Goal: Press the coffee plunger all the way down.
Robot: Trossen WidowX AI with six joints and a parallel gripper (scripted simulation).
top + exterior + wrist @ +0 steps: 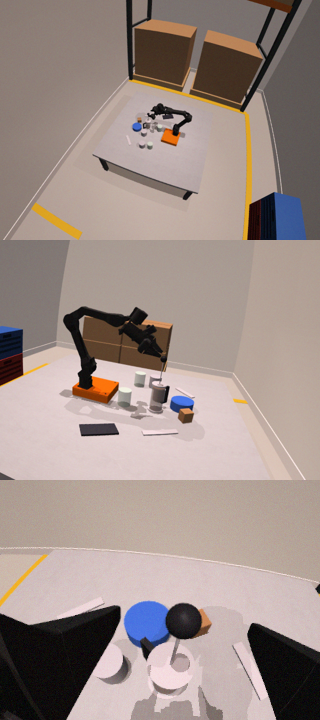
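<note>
Coffee press [157,397] sits mid-table, centre of the exterior view, upright, with the pale cup [124,396] to its left and the blue disc [181,403] plus small brown cube [185,415] just to its right. Plunger rod is fully raised; black knob [163,359] tops it, well above the lid. Handling guess: clear, thin-walled body, probably light and top-heavy with the rod up, so any sideways load at the knob will likely tip or slide it. Knob is small, round and likely slippery; best contact looks like straight down on its crown, or a light pinch across it, force kept along the rod. Body itself shouldn't be touched. Going left to right in the exterior view: orange base [95,389] at lower left, arm rising from it, elbow high at upper left, forearm running right, wrist pitched down toward the press. Claw [154,349] is spread wide with nothing in it, tips just above and left of the knob, not touching as far as I can tell. Wrist view agrees: dark fingers at both frame edges, knob [183,620] near centre between them, slightly right of middle, lid below it. Needs a bit more travel forward and down before pressing; nothing pressed yet. Top view too small to add detail.
</note>
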